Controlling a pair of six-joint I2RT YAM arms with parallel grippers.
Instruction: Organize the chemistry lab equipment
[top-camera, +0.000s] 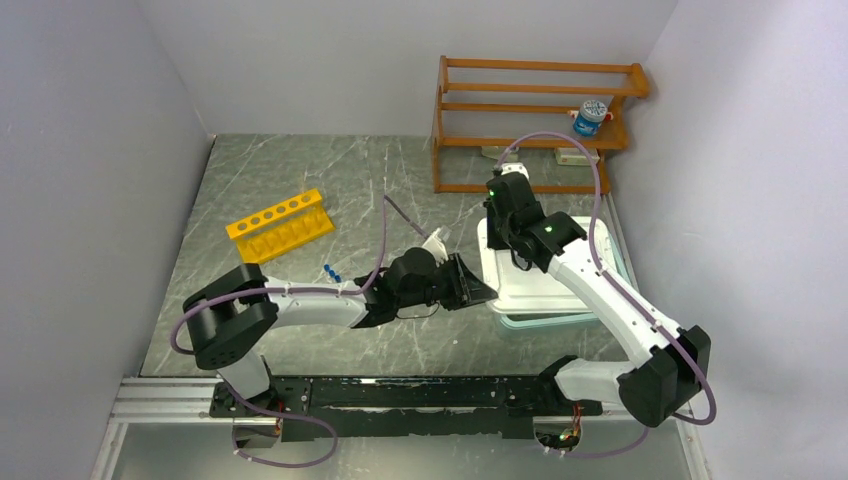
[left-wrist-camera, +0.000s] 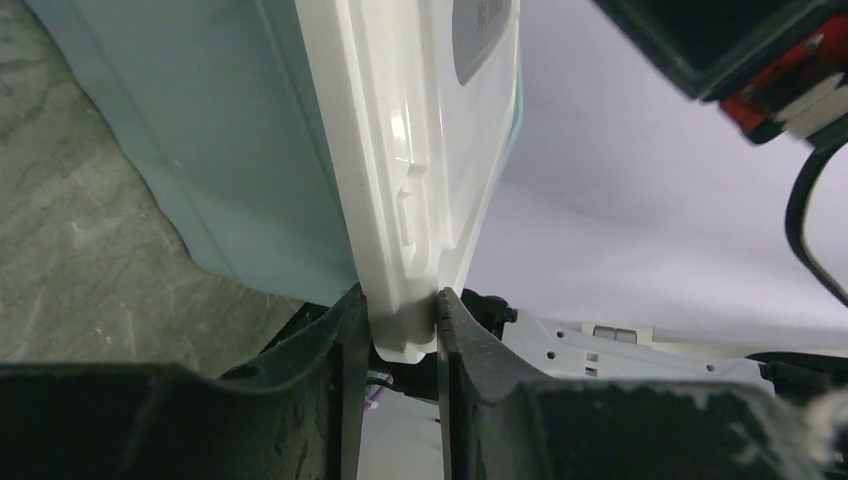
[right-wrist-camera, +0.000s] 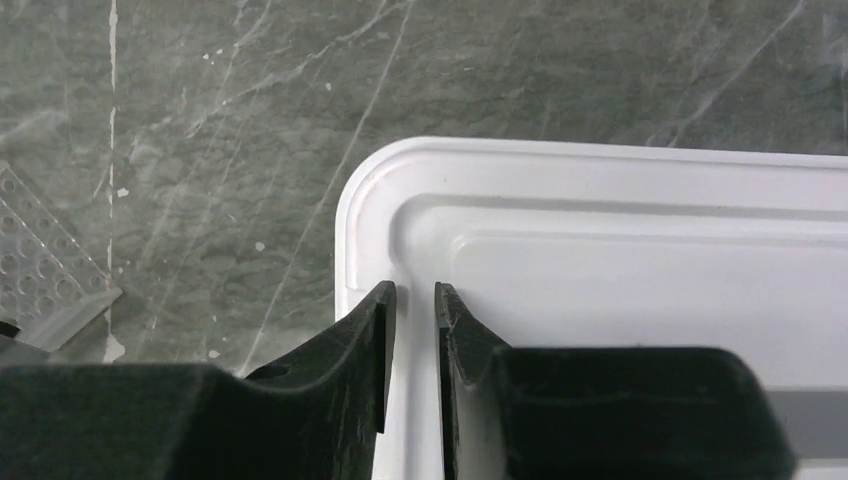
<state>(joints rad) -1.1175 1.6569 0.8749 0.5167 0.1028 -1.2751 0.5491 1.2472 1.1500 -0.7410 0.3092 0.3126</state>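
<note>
A pale teal tub (top-camera: 560, 320) with a white lid (top-camera: 545, 285) stands right of centre. My left gripper (top-camera: 482, 291) is shut on the lid's near-left corner (left-wrist-camera: 405, 330), with one finger on each face of the rim. My right gripper (top-camera: 505, 238) is nearly shut, tips down at the lid's far-left corner (right-wrist-camera: 380, 190). A yellow holed rack (top-camera: 280, 226) lies at the left. Two tiny blue-capped tubes (top-camera: 332, 271) lie by my left arm. Clear bubble wrap on my left wrist shows left of the lid. Goggles, tongs and rubber tube are out of view.
An orange wooden shelf (top-camera: 535, 90) stands at the back right with a small blue-capped bottle (top-camera: 590, 117) on it and pale items above its lowest bar. Grey walls close in on both sides. The tub (left-wrist-camera: 230, 140) sits close to the right wall.
</note>
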